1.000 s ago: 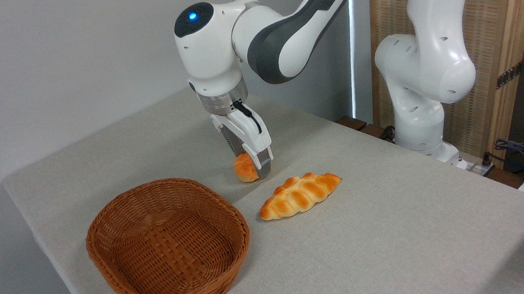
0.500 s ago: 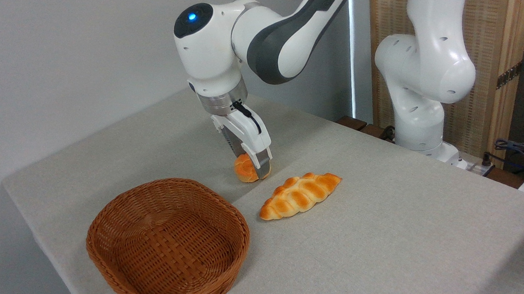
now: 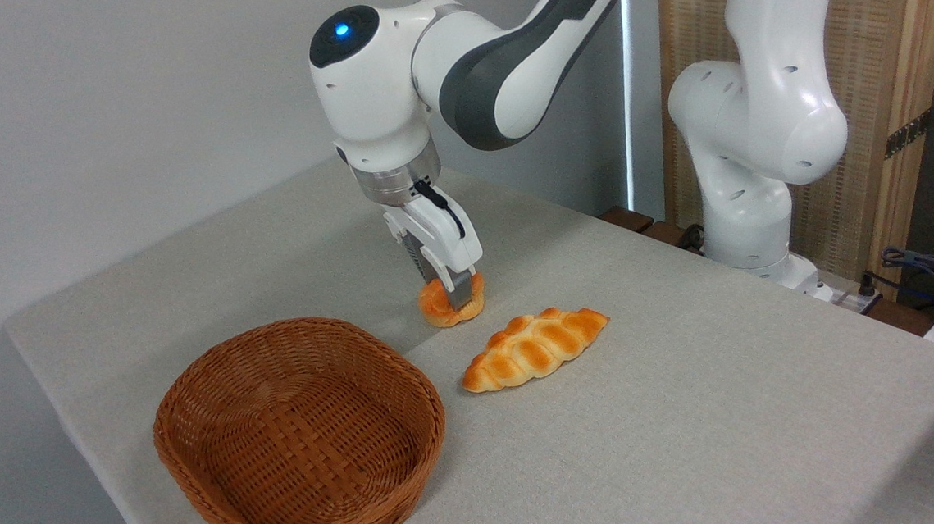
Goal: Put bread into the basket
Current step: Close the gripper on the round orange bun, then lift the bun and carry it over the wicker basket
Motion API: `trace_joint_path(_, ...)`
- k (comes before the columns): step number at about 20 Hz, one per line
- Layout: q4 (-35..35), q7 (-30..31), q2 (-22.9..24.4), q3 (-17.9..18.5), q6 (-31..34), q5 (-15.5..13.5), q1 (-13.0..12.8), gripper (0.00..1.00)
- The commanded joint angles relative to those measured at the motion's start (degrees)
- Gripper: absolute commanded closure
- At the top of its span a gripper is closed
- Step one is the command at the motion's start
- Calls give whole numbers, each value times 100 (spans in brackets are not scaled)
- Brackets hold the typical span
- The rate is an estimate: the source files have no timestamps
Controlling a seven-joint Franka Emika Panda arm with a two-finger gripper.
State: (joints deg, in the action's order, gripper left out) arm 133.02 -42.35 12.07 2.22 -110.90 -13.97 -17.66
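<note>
end effector [image 3: 453, 296] clamped on bread [image 3: 437, 303], on table | basket [image 3: 197, 396] holds nothing

A long golden braided loaf with pointed ends [image 3: 534, 348] is laid flat on the grey cloth-covered table [image 3: 691, 411]. A wooden woven screen [image 3: 890, 84] is seen behind, with dark cables [image 3: 928, 267] beside it.

Orange-golden bun [image 3: 447, 303], paler at the creases; golden loaf [image 3: 534, 346] with braided ridges, darker orange on the crests; brown basket [image 3: 298, 438] in a woven wicker pattern; pale grey-beige table [image 3: 691, 411]; white arm [image 3: 453, 66] with dark grey panels and a blue light; white gripper [image 3: 455, 296].
</note>
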Motion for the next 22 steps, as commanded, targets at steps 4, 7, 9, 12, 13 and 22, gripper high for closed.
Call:
trace_joint_path(4,-117,-194,138,103,645,323,-63,58)
trace_joint_path(7,-591,-344,138,295,1323,624,-80,58)
trace_joint_path(9,-907,-476,129,384,1491,624,-80,58)
trace_joint_path(12,-1399,-739,112,542,1606,589,-80,58)
trace_joint_path(13,-1610,-775,85,586,1606,580,-80,58)
trace_joint_path(22,-3016,-767,-1266,876,183,237,-80,58)
